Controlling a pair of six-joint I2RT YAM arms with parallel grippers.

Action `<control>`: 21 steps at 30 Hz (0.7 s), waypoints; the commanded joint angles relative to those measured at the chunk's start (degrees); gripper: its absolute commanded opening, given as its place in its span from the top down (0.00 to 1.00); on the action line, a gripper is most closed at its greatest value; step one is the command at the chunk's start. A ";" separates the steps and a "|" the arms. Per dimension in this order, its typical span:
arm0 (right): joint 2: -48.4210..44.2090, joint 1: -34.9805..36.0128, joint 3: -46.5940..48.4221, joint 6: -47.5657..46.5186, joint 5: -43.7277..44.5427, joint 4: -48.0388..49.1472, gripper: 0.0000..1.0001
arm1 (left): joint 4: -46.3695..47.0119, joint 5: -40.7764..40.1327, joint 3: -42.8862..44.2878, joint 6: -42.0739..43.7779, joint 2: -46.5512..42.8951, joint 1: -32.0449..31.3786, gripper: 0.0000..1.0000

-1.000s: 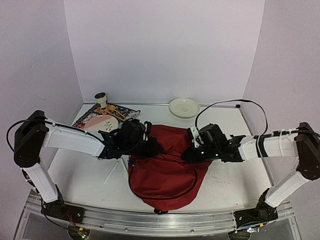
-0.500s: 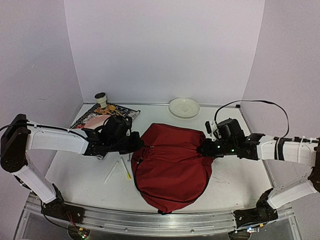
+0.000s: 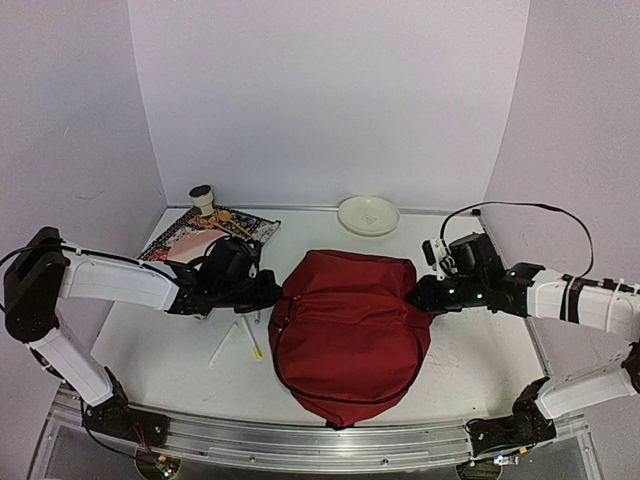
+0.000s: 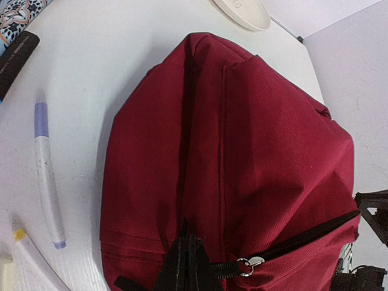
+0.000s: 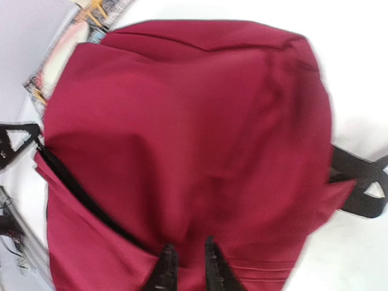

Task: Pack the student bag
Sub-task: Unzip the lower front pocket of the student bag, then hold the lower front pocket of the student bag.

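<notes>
The student bag (image 3: 345,335) is a dark-red backpack lying flat in the middle of the table. My left gripper (image 3: 272,295) is at its left edge, with the jaws pressed together on the fabric (image 4: 185,257) beside a silver zipper pull (image 4: 250,264) on a black zipper. My right gripper (image 3: 415,297) is at the bag's right edge. Its fingertips (image 5: 189,264) stand a narrow gap apart, just over the red fabric (image 5: 182,121). A black strap (image 5: 364,182) sticks out on that side.
A white plate (image 3: 368,214) sits at the back. A patterned cloth (image 3: 215,232) and a small cup (image 3: 202,197) are at the back left. Markers (image 3: 245,340) lie left of the bag, one white with purple ends (image 4: 47,176).
</notes>
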 commanded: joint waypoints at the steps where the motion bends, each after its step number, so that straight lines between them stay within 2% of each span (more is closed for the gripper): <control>1: -0.13 -0.70 5.75 -7.19 -0.90 -7.12 0.66 | 0.83 1.18 1.59 4.64 1.13 1.36 1.00; 3: 0.65 0.36 9.24 -10.40 0.16 -10.02 0.54 | 0.81 2.13 2.83 5.67 0.82 1.35 0.96; 6: 2.66 2.03 14.87 -14.23 2.64 -13.57 0.45 | 0.78 2.20 3.14 6.49 -2.00 1.02 0.82; 10: 6.43 3.69 20.50 -19.36 5.14 -16.68 0.38 | -0.48 -0.64 3.31 8.98 -6.51 -0.76 0.63; 15: 13.92 6.35 26.76 -23.76 8.96 -19.97 0.34 | -4.13 -4.38 5.28 10.66 -6.81 -4.20 0.45; 18: 17.55 8.26 29.35 -25.44 11.59 -20.83 0.30 | -5.40 -5.25 6.41 10.18 -4.85 -5.72 0.38; 21: 20.70 10.02 30.83 -26.37 14.32 -21.57 0.26 | -5.65 -6.48 6.77 6.62 -3.11 -6.19 0.36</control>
